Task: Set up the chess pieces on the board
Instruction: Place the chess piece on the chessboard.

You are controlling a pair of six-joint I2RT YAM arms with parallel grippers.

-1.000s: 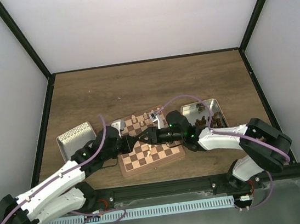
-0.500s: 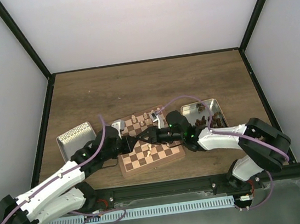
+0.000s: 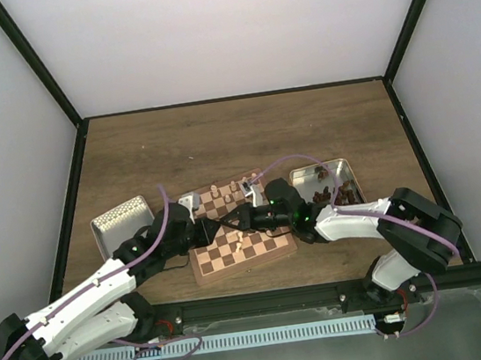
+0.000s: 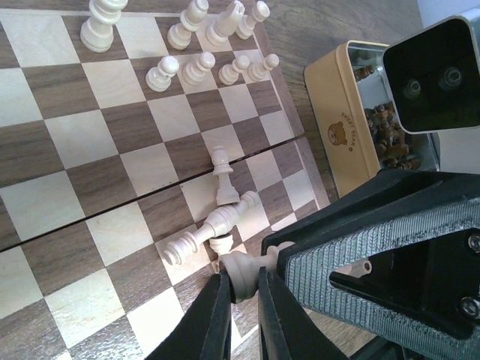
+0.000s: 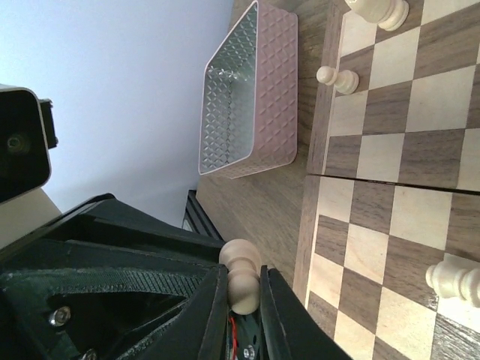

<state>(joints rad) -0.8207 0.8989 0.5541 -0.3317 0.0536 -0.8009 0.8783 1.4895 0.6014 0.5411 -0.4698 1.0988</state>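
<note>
The board [image 3: 263, 248] lies between my arms. Both grippers meet above its left half and hold one cream chess piece [image 4: 241, 274] between them. My left gripper [image 4: 241, 296] is shut on the piece's round base. My right gripper [image 5: 244, 296] is shut on its knobbed head [image 5: 241, 274]. In the top view the left gripper [image 3: 219, 229] and right gripper [image 3: 239, 223] touch tip to tip. Several cream pieces [image 4: 180, 69] stand in two rows at the board's far edge. Three more [image 4: 217, 225] lie or lean together in mid-board. Dark pieces [image 4: 390, 139] sit in the right tin.
An embossed silver tin [image 3: 122, 222] stands left of the board and looks empty in the right wrist view [image 5: 247, 97]. A tin with a bear picture [image 4: 349, 135] stands right of the board [image 3: 337, 172]. A cream pawn [image 5: 337, 78] stands near the board's edge.
Both grippers stay together over the board with the piece between them. The right arm has edged slightly left. No pieces on the board have moved.
</note>
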